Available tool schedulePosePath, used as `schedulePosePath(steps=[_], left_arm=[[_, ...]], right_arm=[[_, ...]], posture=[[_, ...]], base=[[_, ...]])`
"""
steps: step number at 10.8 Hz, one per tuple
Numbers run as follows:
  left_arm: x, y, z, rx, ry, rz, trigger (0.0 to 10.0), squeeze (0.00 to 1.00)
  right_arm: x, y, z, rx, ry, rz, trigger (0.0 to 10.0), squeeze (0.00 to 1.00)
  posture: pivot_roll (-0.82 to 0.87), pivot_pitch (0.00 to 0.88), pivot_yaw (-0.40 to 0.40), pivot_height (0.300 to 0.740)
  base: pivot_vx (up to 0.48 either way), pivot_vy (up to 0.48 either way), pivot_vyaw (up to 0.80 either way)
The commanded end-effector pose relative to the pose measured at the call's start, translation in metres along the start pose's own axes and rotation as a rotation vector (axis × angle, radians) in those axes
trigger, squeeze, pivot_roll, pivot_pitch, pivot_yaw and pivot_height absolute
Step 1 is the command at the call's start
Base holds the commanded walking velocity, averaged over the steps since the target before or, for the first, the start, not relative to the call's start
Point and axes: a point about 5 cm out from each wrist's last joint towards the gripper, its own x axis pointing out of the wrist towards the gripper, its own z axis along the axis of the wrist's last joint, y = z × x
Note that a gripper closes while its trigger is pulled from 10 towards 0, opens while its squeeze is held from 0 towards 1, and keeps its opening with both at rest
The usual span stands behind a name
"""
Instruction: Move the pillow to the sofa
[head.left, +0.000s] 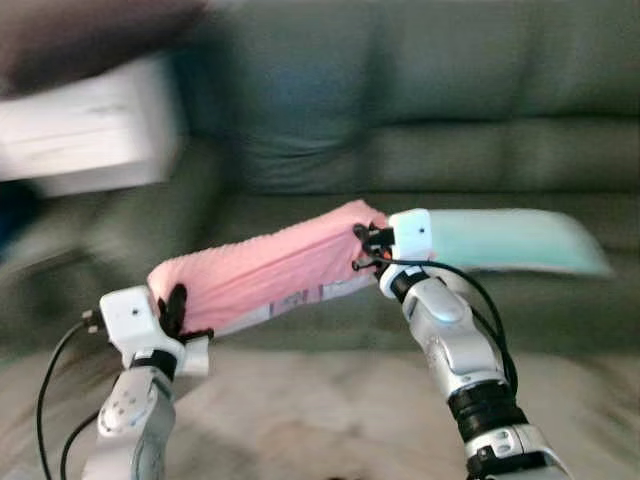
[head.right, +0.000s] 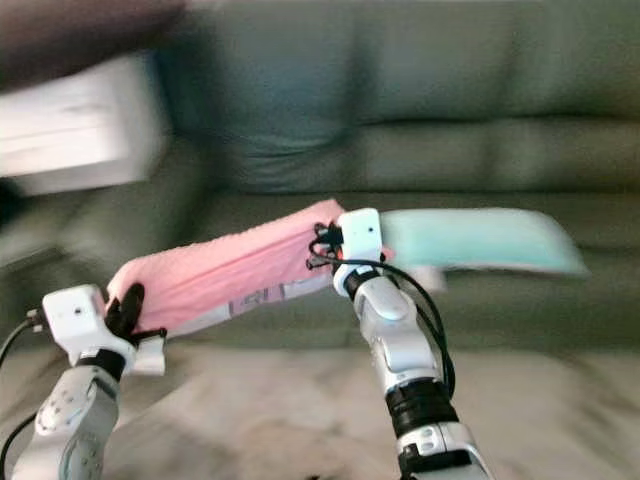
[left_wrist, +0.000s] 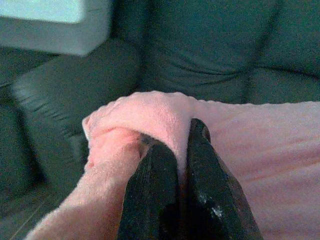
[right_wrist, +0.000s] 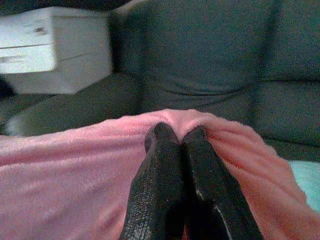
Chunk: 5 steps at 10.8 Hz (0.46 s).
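Observation:
A pink fleecy pillow (head.left: 265, 275) hangs stretched between my two arms, in front of a dark green leather sofa (head.left: 420, 110). My left gripper (head.left: 178, 310) is shut on the pillow's near left corner; its black fingers (left_wrist: 160, 195) pinch a fold of pink fabric (left_wrist: 150, 115). My right gripper (head.left: 368, 245) is shut on the far right corner, fingers (right_wrist: 172, 170) pressed together over the pillow's edge (right_wrist: 190, 117). The pillow is held in the air in front of the sofa seat (head.right: 300, 210). The head views are blurred.
A pale teal cushion (head.left: 510, 240) lies on the sofa seat just right of the pillow. A white drawer cabinet (head.left: 90, 125) stands beyond the sofa's left armrest (right_wrist: 75, 107). Light mottled floor (head.left: 300, 400) lies below my arms.

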Motion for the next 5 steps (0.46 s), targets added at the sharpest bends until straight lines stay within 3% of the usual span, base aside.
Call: schedulePosePath(steps=[1,2,3,5], left_arm=[[-0.0011,0.0147,0.0034,0.033,-0.018,0.066,10.0,0.0],[-0.0007,0.0153,0.0033,0.022,-0.014,0.063,10.0,0.0],[-0.0012,0.0169,0.0034,0.003,-0.014,0.062,10.0,0.0],[-0.0026,0.0212,0.004,-0.015,-0.023,0.074,10.0,0.0]], right_arm=[[0.0016,-0.0056,0.0144,-0.012,-0.055,-0.027,10.0,0.0],[0.0015,-0.0052,0.0145,-0.011,-0.059,-0.026,10.0,0.0],[0.0011,-0.0043,0.0144,-0.025,-0.061,-0.018,10.0,0.0],[0.0005,-0.004,0.0144,-0.024,-0.064,-0.016,10.0,0.0]], posture=[[-0.14,0.006,0.05,0.74],[-0.14,0.006,0.05,0.74],[-0.13,0.007,0.05,0.74],[-0.14,0.006,0.05,0.74]], base=[[0.0,0.0,-0.8],[0.0,0.0,-0.61],[0.0,0.0,0.0],[0.339,0.0,0.0]])
